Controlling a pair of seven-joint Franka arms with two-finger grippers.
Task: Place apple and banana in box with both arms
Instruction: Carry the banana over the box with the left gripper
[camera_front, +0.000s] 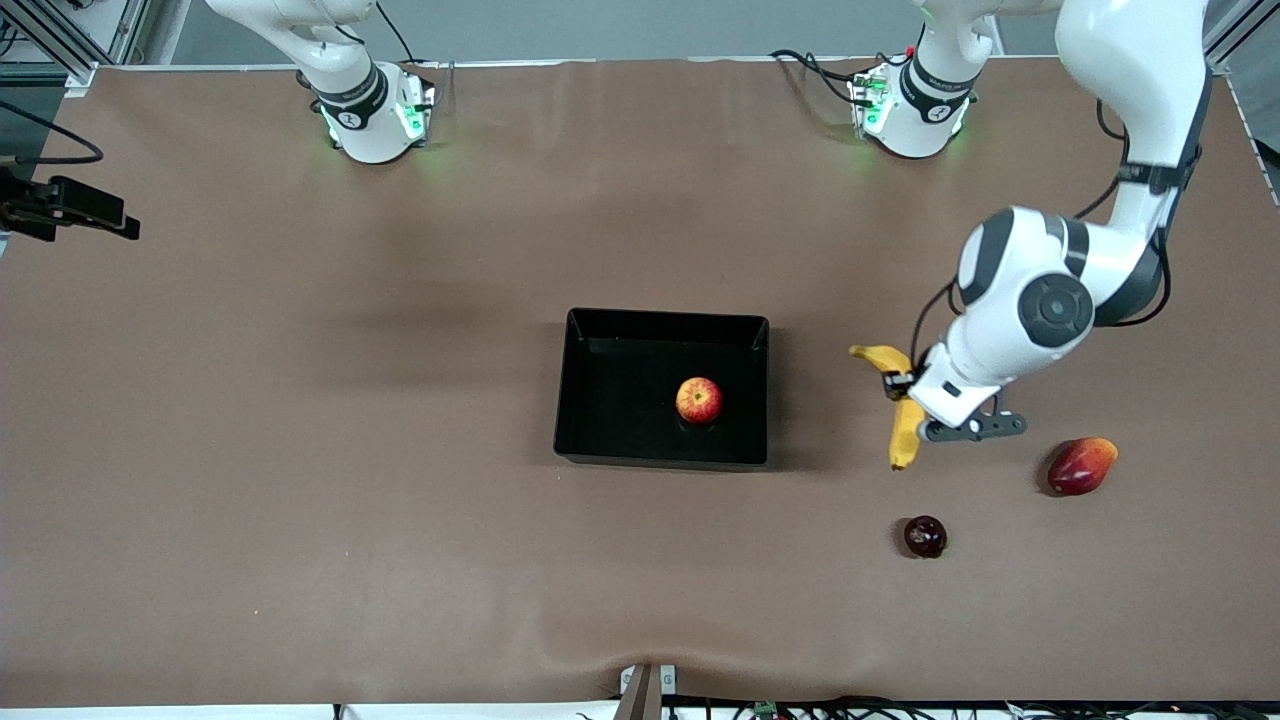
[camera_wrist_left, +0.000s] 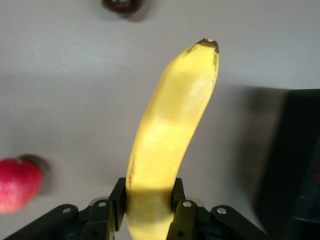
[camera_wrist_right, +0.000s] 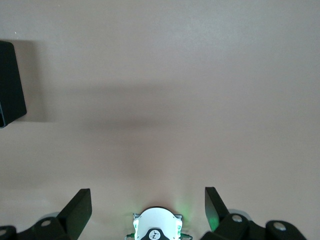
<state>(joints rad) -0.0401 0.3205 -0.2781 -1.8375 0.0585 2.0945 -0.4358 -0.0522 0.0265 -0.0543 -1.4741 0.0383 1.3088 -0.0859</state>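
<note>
Front view: banana in left end effector

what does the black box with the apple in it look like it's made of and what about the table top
The box: probably glossy black plastic, since its floor throws reflections around the apple. The table: apparently a matte brown sheet covering, perhaps paper or vinyl; it shows faint ripples and buckles at the edge nearest the front camera.

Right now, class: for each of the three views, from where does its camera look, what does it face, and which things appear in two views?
Front view: high across the table, facing both bases; shows the left gripper holding the banana beside the box, with the apple inside.
Left wrist view: looks down past its fingers at the banana.
Right wrist view: up high, looking down past the open right gripper at its own base.
Shared: banana, box.
</note>
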